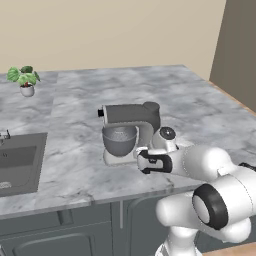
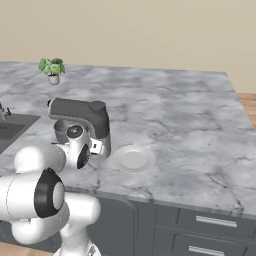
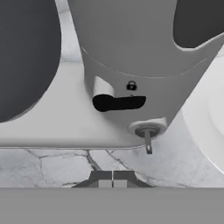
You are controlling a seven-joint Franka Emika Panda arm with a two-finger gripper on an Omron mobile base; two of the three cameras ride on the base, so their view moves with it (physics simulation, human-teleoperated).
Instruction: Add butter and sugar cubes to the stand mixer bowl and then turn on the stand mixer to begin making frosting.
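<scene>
The grey stand mixer [image 1: 134, 120] stands near the counter's front edge, with the stand mixer bowl [image 1: 119, 140] under its head. In the hand view its column [image 3: 131, 52] is close ahead, carrying a black lever [image 3: 118, 103] and a small round switch [image 3: 148, 131] low on the base. The bowl's dark wall [image 3: 24, 57] is at the left. My gripper [image 3: 113, 180] is shut with nothing in it, level with the mixer's base and a short way from it. From the base cameras the gripper [image 1: 138, 155] [image 2: 98, 147] sits at the mixer's front right corner. The butter and the sugar cubes are out of view.
A round white plate [image 2: 132, 160] lies right of the mixer, close to my hand. A sink [image 1: 20, 160] is sunk into the counter at the left. A small potted plant [image 1: 24, 80] stands at the back left. The counter's front edge [image 1: 100, 197] runs just below the mixer.
</scene>
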